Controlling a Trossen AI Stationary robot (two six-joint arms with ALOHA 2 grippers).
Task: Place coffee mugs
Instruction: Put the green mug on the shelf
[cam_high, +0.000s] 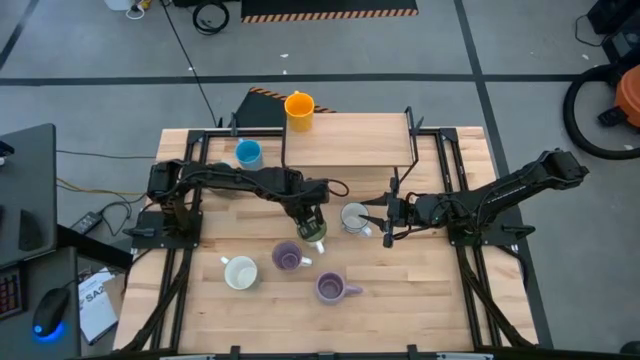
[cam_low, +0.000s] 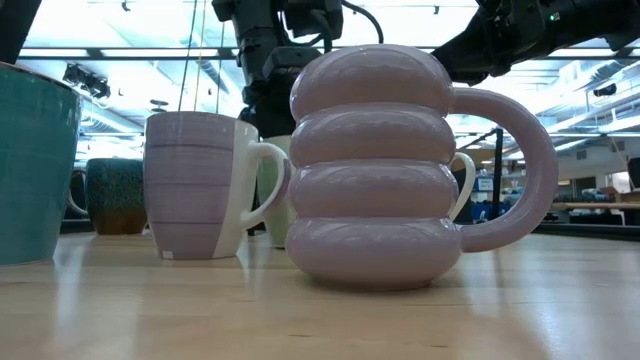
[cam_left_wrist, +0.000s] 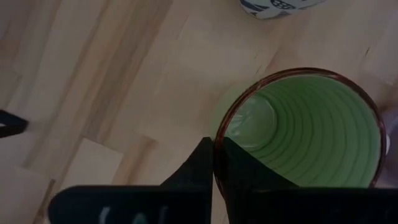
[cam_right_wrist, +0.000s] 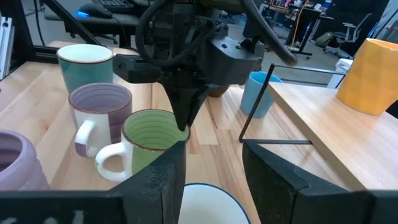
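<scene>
Left jaws pinched on the green mug's rim.

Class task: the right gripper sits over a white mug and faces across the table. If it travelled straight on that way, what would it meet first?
Probably the green mug, where the left gripper is shut on the rim. The right gripper faces them directly, though depth is uncertain.
</scene>
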